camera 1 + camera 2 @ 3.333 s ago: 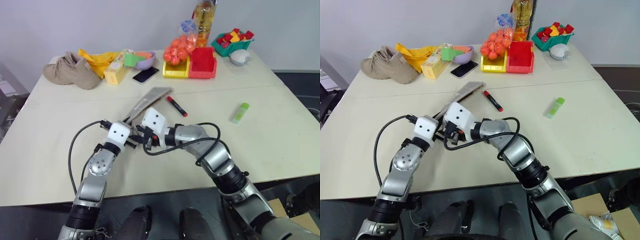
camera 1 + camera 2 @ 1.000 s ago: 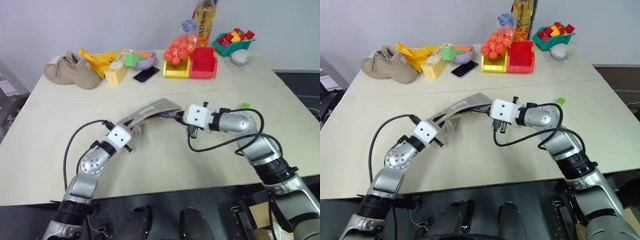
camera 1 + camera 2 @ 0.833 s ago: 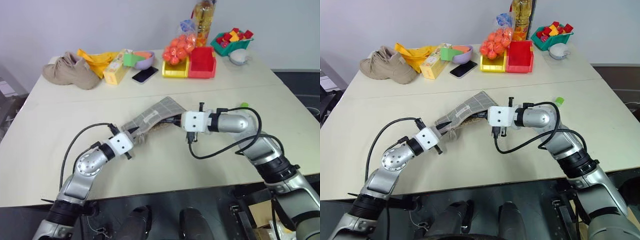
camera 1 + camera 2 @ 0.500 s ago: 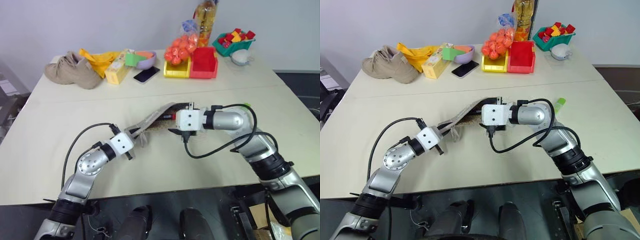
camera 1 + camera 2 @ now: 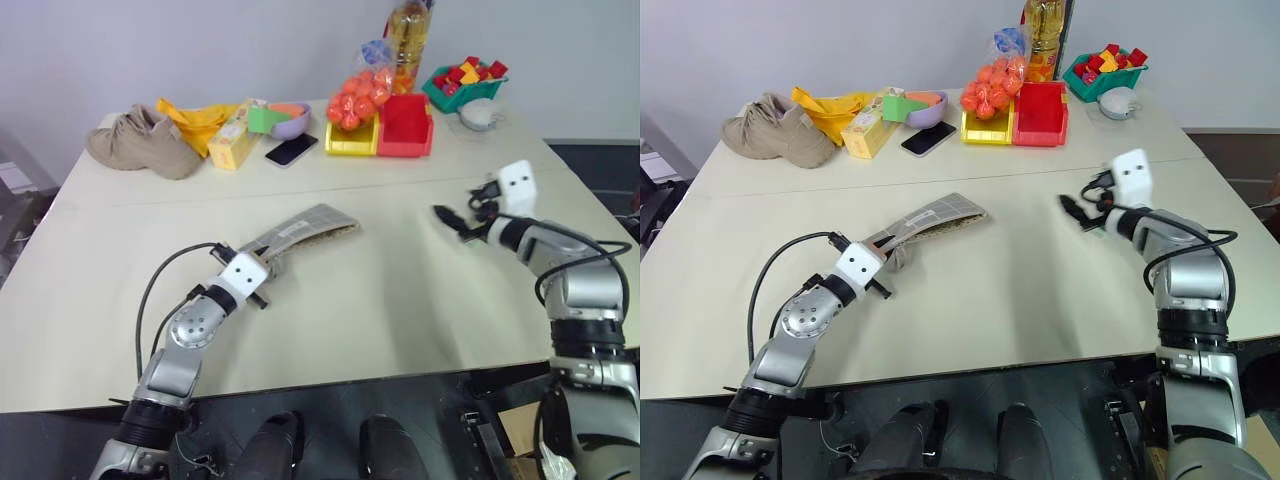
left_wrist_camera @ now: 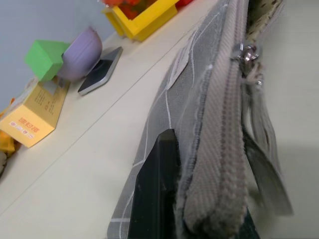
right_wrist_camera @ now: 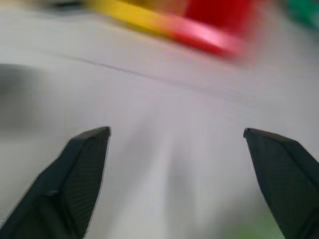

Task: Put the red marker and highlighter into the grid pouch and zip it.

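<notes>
Left gripper (image 6: 199,219) clamps the grid pouch (image 5: 300,230) end; right gripper (image 7: 174,184) gapes wide, empty, over the table (image 5: 380,300).

One grid pouch (image 5: 300,232). One cap (image 5: 140,141). One phone (image 5: 291,150). Two bins: yellow bin (image 5: 352,140), red bin (image 5: 405,125). One bottle (image 5: 408,40).

left arm: reaches forward from the lower left, forearm angled toward the table's middle, a black cable looping beside it
left gripper (image 5: 268,275): closed, its black fingers (image 6: 157,189) clamped on the near end of the grid pouch (image 5: 305,228)
right arm: stretched out to the right side, elbow bent, forearm lifted above the table
right gripper (image 5: 447,220): jaws spread wide with nothing between them; its fingertips (image 7: 87,149) stand far apart over bare tabletop
</notes>
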Motion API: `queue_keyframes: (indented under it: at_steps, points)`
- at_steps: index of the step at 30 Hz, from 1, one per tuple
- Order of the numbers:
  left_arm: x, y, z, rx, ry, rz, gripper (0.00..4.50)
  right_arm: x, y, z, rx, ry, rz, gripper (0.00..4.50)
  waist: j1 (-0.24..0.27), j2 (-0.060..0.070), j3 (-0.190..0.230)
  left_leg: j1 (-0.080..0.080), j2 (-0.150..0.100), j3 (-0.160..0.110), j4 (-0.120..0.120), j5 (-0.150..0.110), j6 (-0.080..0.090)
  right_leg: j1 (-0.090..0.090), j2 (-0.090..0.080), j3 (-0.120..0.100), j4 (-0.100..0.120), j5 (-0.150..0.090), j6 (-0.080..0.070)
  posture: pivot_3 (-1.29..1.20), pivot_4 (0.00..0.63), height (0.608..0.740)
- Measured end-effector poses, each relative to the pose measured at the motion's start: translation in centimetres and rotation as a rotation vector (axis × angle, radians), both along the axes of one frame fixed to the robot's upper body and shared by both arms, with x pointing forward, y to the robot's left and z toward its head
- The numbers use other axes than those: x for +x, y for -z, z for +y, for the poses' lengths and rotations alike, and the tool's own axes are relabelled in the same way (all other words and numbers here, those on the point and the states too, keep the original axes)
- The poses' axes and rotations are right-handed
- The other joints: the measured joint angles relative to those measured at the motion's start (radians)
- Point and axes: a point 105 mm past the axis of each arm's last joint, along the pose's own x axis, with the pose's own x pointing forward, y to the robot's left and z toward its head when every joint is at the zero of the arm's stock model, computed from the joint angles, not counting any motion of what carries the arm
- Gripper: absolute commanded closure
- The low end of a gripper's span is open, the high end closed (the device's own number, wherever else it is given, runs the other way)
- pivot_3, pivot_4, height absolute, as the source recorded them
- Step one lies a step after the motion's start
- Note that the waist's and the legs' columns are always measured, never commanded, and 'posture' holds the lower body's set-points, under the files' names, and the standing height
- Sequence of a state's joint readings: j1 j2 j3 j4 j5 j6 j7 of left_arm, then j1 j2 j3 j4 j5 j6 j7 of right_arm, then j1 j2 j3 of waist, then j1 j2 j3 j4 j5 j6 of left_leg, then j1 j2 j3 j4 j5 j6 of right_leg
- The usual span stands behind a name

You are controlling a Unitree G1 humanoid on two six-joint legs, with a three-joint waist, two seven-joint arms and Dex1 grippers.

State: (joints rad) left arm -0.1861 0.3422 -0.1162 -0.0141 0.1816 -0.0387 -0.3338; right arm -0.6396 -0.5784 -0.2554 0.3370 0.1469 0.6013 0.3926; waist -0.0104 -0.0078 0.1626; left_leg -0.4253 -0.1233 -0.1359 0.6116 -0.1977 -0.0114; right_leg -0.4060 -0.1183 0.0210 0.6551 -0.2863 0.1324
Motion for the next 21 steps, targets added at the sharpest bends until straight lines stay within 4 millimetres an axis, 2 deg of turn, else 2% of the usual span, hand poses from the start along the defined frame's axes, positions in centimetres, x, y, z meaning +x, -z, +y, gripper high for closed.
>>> queue_keyframes:
  at_steps: [2, 5, 9, 12, 17, 18, 21]
  points:
    - [0.1, 0.1, -0.5, 0.0, 0.007, 0.007, 4.5, 0.5, 0.9, -0.7, 0.021, 0.089, 0.025, 0.01, -0.002, 0.0, 0.0, 0.0, 0.0, 0.0, 0.0, 0.0, 0.0, 0.0, 0.0, 0.0, 0.0, 0.0, 0.0, 0.0, 0.15, 0.74]
    - [0.2, -0.2, -1.3, -0.009, 0.027, -0.003, 4.5, 1.2, 2.5, -0.5, 0.072, 0.177, 0.071, 0.01, -0.003, 0.0, 0.0, 0.0, 0.0, 0.001, 0.0, 0.0, 0.0, 0.0, 0.0, 0.001, 0.0, 0.0, 0.0, 0.0, 0.15, 0.74]
    - [0.2, -0.2, -1.3, -0.009, 0.027, -0.004, 4.5, 1.4, 4.1, -0.5, 0.153, 0.258, 0.14, 0.01, -0.001, 0.0, 0.0, 0.0, 0.0, 0.001, 0.0, 0.0, 0.0, 0.0, 0.0, 0.001, 0.0, 0.0, 0.0, 0.0, 0.15, 0.74]
    - [0.2, -0.3, -1.3, -0.01, 0.024, -0.006, 4.5, 1.4, 4.4, -0.4, 0.178, 0.291, 0.165, 0.84, -0.001, 0.0, 0.0, 0.0, 0.0, 0.0, 0.0, 0.0, 0.0, 0.0, 0.0, 0.001, 0.0, 0.0, 0.0, 0.0, 0.15, 0.74]
    - [0.3, -0.3, -1.2, -0.009, 0.019, -0.006, 4.5, 1.3, 4.4, -0.6, 0.189, 0.317, 0.172, 3.51, -0.003, 0.0, 0.0, 0.0, 0.0, 0.0, 0.0, 0.0, 0.0, 0.0, 0.0, 0.0, 0.0, 0.0, 0.0, 0.0, 0.15, 0.74]
    - [0.3, -0.3, -1.2, -0.009, 0.019, -0.007, 4.5, 1.3, 4.4, -0.6, 0.191, 0.316, 0.172, 3.64, -0.003, 0.0, 0.0, 0.0, 0.0, 0.0, 0.0, 0.0, 0.0, 0.0, 0.0, 0.0, 0.0, 0.0, 0.0, 0.0, 0.15, 0.74]
    - [0.3, -0.3, -1.1, -0.008, 0.019, -0.007, 4.5, 1.4, 4.2, 0.2, 0.18, 0.254, 0.162, 3.62, -0.004, 0.0, 0.0, 0.0, 0.0, 0.001, 0.0, 0.0, 0.0, 0.0, 0.0, 0.0, 0.0, 0.0, 0.0, 0.0, 0.15, 0.74]
